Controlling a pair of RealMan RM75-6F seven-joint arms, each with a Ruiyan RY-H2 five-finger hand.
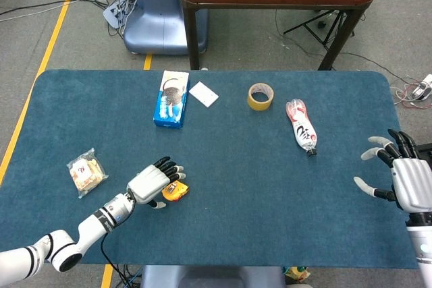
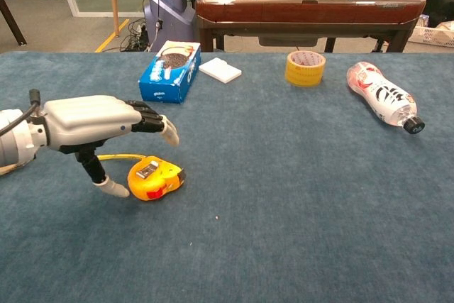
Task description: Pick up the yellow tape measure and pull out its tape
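The yellow tape measure (image 1: 175,191) (image 2: 154,179) lies flat on the blue table, near the front left. My left hand (image 1: 152,181) (image 2: 106,124) hovers over its left side with the fingers reaching out above it, their tips bent down. The thumb points down and its tip rests on the cloth just left of the case; nothing is gripped. A thin yellow strip (image 2: 120,156) runs from the case back under the hand. My right hand (image 1: 399,170) is at the table's right edge, fingers spread and empty; the chest view does not show it.
A blue cookie box (image 1: 171,99) (image 2: 169,72) and a white pad (image 1: 203,94) (image 2: 220,69) lie at the back left. A yellow tape roll (image 1: 260,96) (image 2: 305,67) and a plastic bottle (image 1: 301,126) (image 2: 382,96) lie at the back right. A snack packet (image 1: 86,171) sits front left.
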